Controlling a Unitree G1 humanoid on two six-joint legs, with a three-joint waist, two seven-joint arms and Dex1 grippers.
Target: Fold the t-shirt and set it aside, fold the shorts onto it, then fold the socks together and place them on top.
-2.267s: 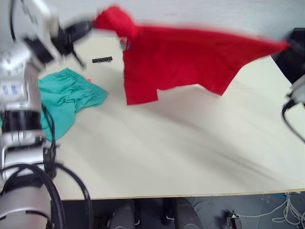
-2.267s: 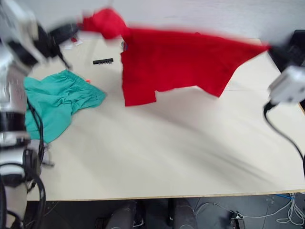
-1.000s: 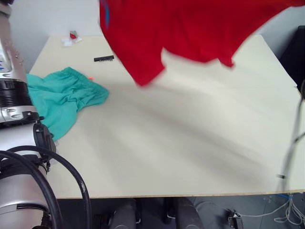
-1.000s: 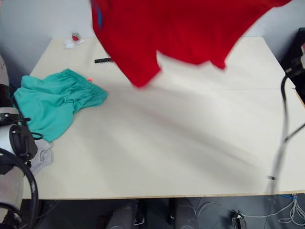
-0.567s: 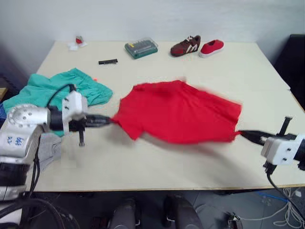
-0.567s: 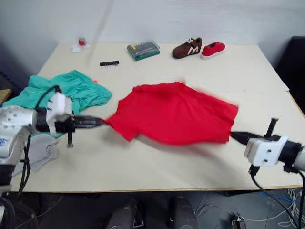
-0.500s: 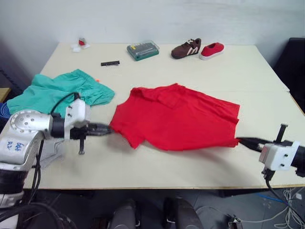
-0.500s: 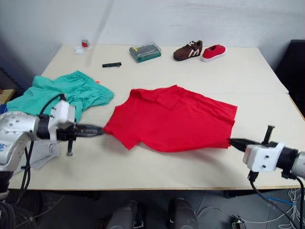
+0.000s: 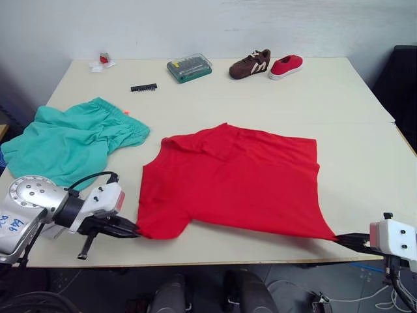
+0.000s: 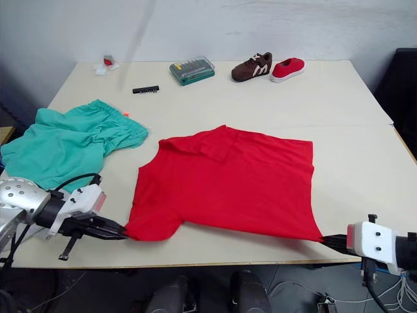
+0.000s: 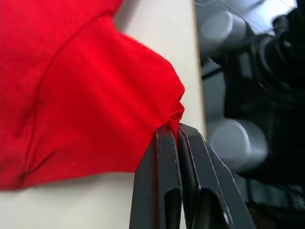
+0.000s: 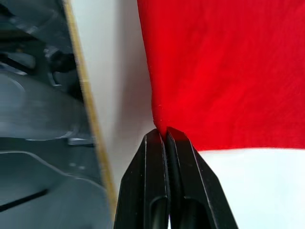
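Two end effectors hold the garment at once, one at each near corner, low at the front edge of the table (image 9: 365, 140). Furthest left lie the shorts (image 9: 68, 140), bunched in a teal heap with a speck of orange drawstring showing at the waistband, untouched for now. Just in front of them the left end effector (image 9: 129, 229) is clamped tight on the tip of a sleeve; its wrist view shows the cloth puckered where the black fingers (image 11: 162, 157) meet. The t-shirt (image 9: 234, 179) is spread nearly flat across the middle of the table, one fold of cloth doubled over near its far edge. At its other near corner the right end effector (image 9: 346, 240) is pinched shut on the hem, right at the table's lip. Holding both corners taut like this looks like a way to lay the shirt out smooth before any folding begins. Along the far side sit a small black comb (image 9: 144, 87), a green bit case (image 9: 189, 67), a brown shoe (image 9: 250, 63) and a red shoe (image 9: 287, 65), well clear of the work. I cannot make out the socks from here, nor the shirt's collar band or chest print.
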